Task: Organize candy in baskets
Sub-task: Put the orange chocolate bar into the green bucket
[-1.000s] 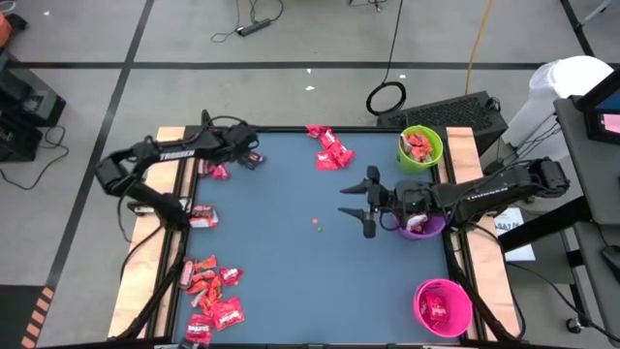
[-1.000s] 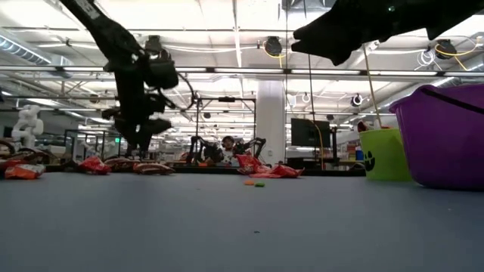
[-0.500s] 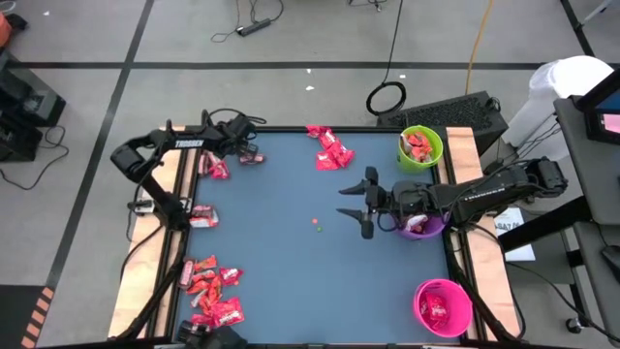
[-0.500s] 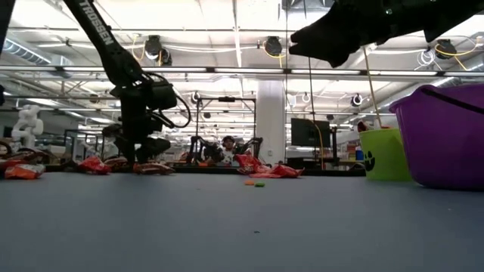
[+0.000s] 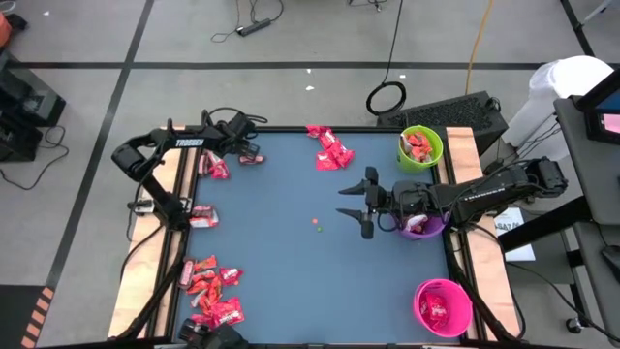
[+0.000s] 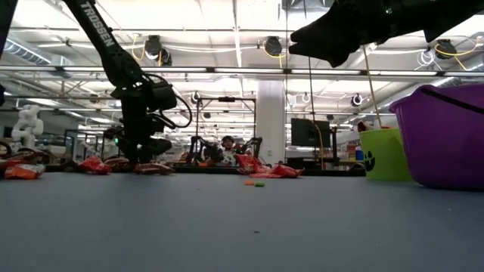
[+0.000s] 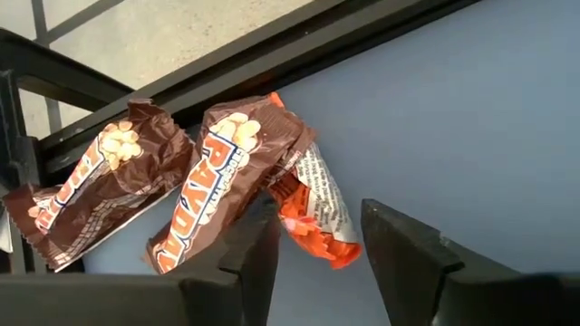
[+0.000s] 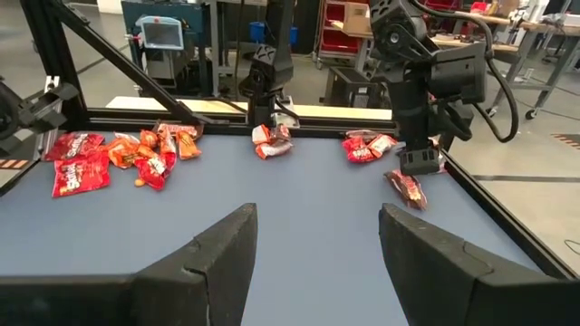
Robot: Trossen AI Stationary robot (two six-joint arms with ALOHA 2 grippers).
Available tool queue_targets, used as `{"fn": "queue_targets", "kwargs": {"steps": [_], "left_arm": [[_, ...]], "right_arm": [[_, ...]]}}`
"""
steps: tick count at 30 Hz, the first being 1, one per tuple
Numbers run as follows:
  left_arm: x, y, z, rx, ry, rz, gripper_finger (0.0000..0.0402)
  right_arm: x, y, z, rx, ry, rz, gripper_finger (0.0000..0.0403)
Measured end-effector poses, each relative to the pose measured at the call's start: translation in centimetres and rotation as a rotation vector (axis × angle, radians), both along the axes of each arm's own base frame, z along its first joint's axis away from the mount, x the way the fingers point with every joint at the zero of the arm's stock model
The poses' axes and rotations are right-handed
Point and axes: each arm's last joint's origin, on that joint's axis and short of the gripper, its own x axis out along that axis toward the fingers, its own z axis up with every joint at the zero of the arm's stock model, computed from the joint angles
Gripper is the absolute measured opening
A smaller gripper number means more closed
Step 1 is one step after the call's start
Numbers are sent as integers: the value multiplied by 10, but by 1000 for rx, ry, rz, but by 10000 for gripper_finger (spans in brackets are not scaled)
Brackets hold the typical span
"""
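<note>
The right gripper [image 5: 366, 206] hangs above the middle of the blue table [image 5: 291, 252], fingers spread and holding nothing, just beside the purple basket [image 5: 423, 225], which holds a piece or two of candy. Two tiny round dots [image 5: 316, 225] lie on the mat just short of its fingertips. The lime green basket [image 5: 420, 146] stands behind the purple one with red wrappers inside, and the pink basket [image 5: 443, 306] sits at the near right corner with one packet in it.

Along the left edge lie a heap of red candy [image 5: 210, 291] at the near corner, a single packet [image 5: 202, 216] farther up, and a small red pile [image 5: 214, 168] by the far corner. There the left gripper [image 5: 254, 155] is down at the table's far rail, its fingers [image 7: 399, 249] apart on either side of an orange-red wrapper [image 7: 317, 213]; whether they press it yet is hard to tell. Two brown wrappers [image 7: 172, 186] lie against the black rail [image 7: 272, 63] just beside it. A further red cluster [image 5: 329, 148] rests at the far edge.

Beyond the table: grey floor with cables and black tape lines, and, in the low view, a bright workshop hall.
</note>
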Motion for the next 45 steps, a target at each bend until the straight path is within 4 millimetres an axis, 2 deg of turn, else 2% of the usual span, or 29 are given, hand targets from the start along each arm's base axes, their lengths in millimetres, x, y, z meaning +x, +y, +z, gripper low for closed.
{"fn": "queue_targets", "kwargs": {"steps": [12, 18, 22, 26, 30, 34, 41, 45], "left_arm": [[2, 1, -5, -19, 40, -70, 34], [5, -7, -1, -35, 57, -127, 22], [15, -20, 15, 6, 28, -200, 21], [32, -43, 41, 98, -28, -336, 20], [48, -74, 70, 202, -125, -475, 20], [60, -107, 94, 237, -280, -638, 20], [82, -166, 116, 195, -548, -1045, 20], [91, -199, 122, 229, -610, -1259, 20]], "right_arm": [[0, 0, 0, 0, 0, 1, 219], [0, 0, 0, 17, -1, -1, 219], [0, 0, 0, 40, -1, -3, 219], [0, 0, 1, 60, -18, -7, 231], [0, 0, 3, 62, -33, -7, 266], [1, 0, 1, 61, -25, -8, 298], [10, 1, -13, 54, 29, -10, 309], [17, 2, -20, 44, 21, -6, 302]]}}
